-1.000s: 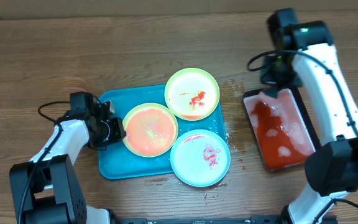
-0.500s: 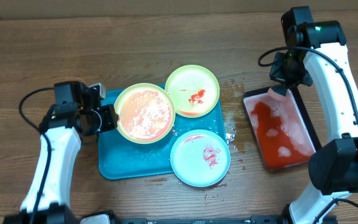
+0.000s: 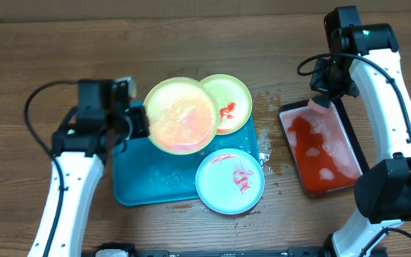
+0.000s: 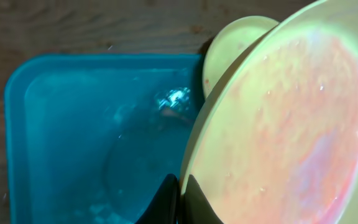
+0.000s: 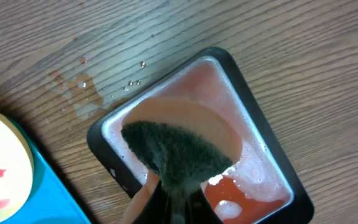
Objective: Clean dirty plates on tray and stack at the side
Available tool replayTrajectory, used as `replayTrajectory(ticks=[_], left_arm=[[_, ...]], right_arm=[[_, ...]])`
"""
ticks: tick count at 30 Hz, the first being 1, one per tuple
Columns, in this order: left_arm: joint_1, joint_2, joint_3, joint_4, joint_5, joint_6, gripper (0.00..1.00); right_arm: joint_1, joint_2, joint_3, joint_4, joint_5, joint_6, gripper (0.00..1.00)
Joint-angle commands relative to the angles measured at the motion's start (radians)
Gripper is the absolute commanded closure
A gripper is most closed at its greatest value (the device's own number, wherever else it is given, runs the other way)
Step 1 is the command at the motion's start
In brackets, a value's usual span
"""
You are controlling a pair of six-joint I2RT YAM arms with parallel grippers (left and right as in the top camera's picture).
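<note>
Overhead, we see the pale blue-white plate [image 3: 230, 181] flat on the near right corner of the tray [image 3: 148, 178], whose long axis runs left-right. The left gripper [image 3: 140, 123] pinches the rim of a yellow-green plate [image 3: 180, 116] held above the tray, smeared face up, overlapping the second yellow-green plate [image 3: 232, 103]. Farther right, the right gripper [image 3: 322, 100] clamps a sponge [image 5: 179, 155] over the black tray [image 5: 107, 163].

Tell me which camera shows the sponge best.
The right wrist view: the sponge fills the frame's middle, pinched in the right pincer over the black tray. Overhead shows only a small pink bit under the arm. The left wrist view misses it.
</note>
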Motion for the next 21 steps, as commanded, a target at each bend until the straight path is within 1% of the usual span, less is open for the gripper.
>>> replayTrajectory(ticks=[1, 6, 11, 14, 15, 16, 21], left_arm=[[-0.085, 0.083, 0.09, -0.01, -0.083, -0.037, 0.95], [-0.19, 0.238, 0.201, -0.016, -0.083, -0.048, 0.96], [-0.291, 0.384, 0.341, -0.016, -0.087, -0.051, 0.95], [-0.345, 0.457, 0.428, -0.023, -0.102, -0.046, 0.96], [-0.378, 0.511, 0.494, -0.034, -0.102, -0.04, 0.96], [-0.39, 0.534, 0.521, -0.039, -0.102, -0.036, 0.96], [-0.453, 0.664, 0.69, -0.094, -0.105, -0.018, 0.96]], right_arm=[[-0.044, -0.021, 0.0, 0.005, -0.024, -0.04, 0.96], [-0.114, -0.026, 0.028, -0.011, -0.083, -0.079, 0.96], [-0.172, -0.048, 0.125, -0.029, -0.085, -0.078, 0.96], [-0.18, -0.076, 0.197, -0.043, -0.084, -0.08, 0.96], [-0.18, -0.1, 0.253, -0.066, -0.084, -0.099, 0.96], [-0.177, -0.114, 0.276, -0.077, -0.084, -0.101, 0.96], [-0.177, -0.214, 0.318, -0.1, -0.085, -0.1, 0.96]])
